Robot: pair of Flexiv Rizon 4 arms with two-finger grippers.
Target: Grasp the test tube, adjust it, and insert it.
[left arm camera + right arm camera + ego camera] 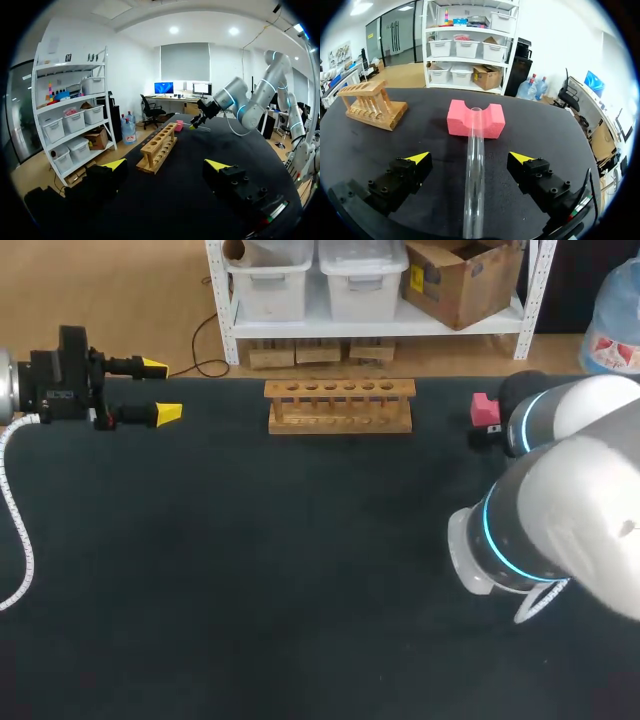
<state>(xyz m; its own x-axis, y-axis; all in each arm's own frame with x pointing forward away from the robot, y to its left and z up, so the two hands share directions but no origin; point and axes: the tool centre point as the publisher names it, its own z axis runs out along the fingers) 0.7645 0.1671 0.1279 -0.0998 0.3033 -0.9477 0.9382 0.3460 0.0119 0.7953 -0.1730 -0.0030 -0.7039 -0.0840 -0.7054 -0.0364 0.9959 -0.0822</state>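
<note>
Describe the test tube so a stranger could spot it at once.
On the black table, right of the wooden rack, sits a pink foam block. The test tube rests one end in its notch, running between the open fingers of the right gripper. It alone is clear and rod-like.

Our right arm (pixel 560 510) is a smooth white shell with glowing blue rings at its joints. Our left gripper (pixel 160 390) and right gripper (pixel 470 158) are black blocks, screw-studded, with yellow wedge tips. A white coiled cable (pixel 20 535) runs from our left wrist.
</note>
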